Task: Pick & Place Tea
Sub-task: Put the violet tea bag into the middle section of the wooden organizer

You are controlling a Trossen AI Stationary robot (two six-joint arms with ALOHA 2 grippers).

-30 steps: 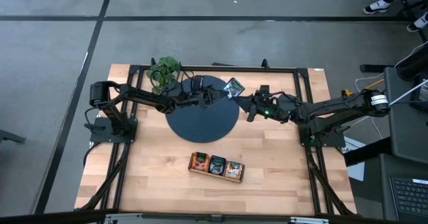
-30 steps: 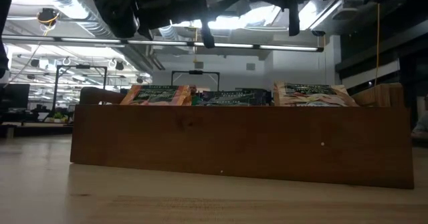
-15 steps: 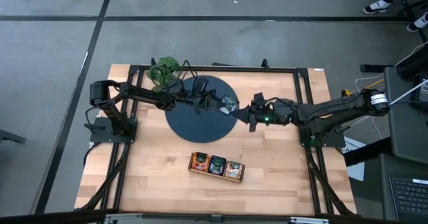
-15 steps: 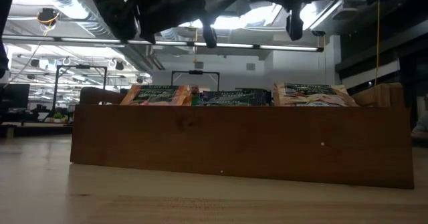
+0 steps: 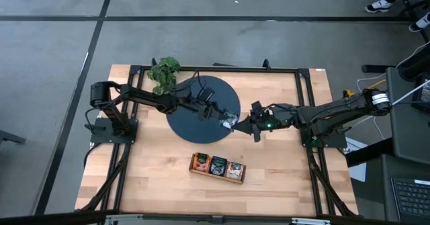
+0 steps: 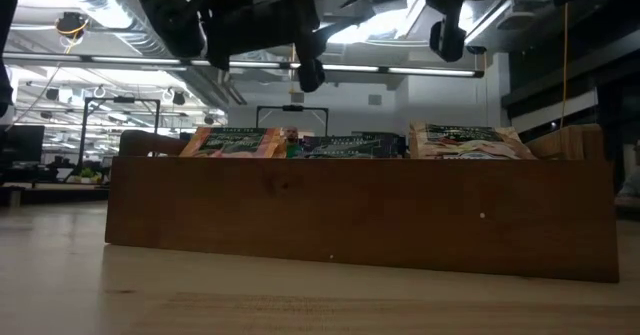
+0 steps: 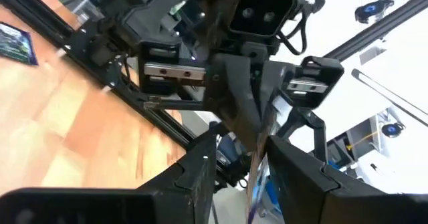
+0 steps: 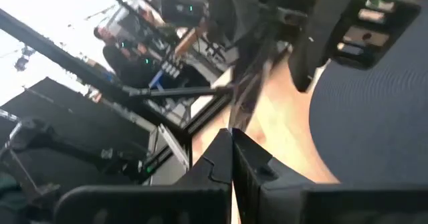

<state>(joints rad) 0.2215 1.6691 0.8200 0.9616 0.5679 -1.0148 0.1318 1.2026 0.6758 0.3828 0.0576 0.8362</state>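
The tea sachet [image 5: 229,122] hangs edge-on over the round mat's [image 5: 195,127] rim, between the two arms, above the tabletop [image 5: 161,171]. The right gripper [image 5: 239,125] pinches its near edge with fingers clenched. Beyond it the left gripper [image 5: 222,117] straddles the far edge — fingers parted, seemingly letting go.

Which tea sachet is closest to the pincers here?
The sachet at the round mat's edge, clamped in the right pincer, between the left pincer's open fingers; the others sit apart in the wooden tray.
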